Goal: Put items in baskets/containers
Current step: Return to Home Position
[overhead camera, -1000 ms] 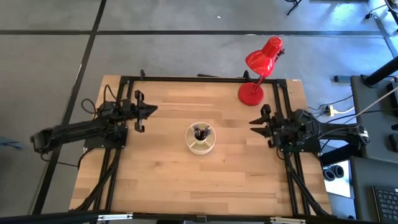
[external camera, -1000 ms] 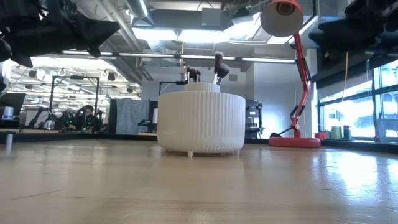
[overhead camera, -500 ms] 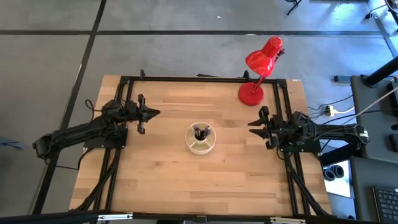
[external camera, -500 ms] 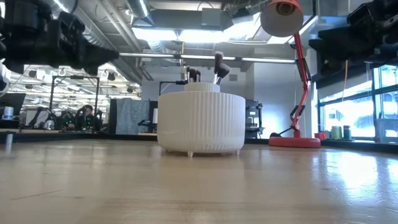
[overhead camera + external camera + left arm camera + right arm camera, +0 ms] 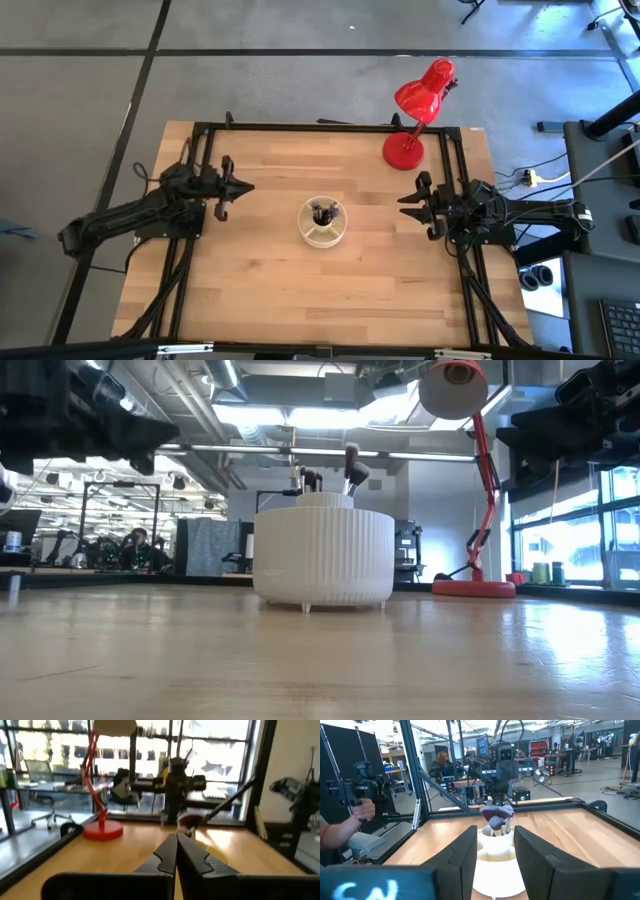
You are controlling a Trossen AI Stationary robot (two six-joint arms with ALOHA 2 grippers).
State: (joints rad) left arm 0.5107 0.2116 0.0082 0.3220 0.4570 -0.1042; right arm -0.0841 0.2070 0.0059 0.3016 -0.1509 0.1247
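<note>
Nearest, the table (image 5: 300, 300) is open board from its front edge up to the cup (image 5: 323, 240), which stands about mid-table. The brushes (image 5: 322, 212) are bunched in the cup's middle, with their long axes close to upright and their heads up. In the low view the heads rise above the rim, and one tilts slightly toward the lamp's side.

Level with the cup, the left gripper (image 5: 246, 186) hangs over the table's left part. It points across toward the right, with its fingers pressed together on nothing. The right gripper (image 5: 404, 200) hangs over the right part and points back at the cup. Its fingers are spread apart and hold nothing, and its wrist view frames the cup between them. Both grippers are well apart from the cup, with open board on either side of it, and neither touches the table.

Farther back, the red lamp (image 5: 403, 150) has its base on the far right corner, behind the right gripper and near it. Its stem is slanted and its head is raised high. A black rail (image 5: 330, 126) runs along the far edge and down both sides, beneath each arm.

Beyond the front edge, a person's hand (image 5: 364, 810) grips a dark handle. Beyond the right side are desks and glass windows.
</note>
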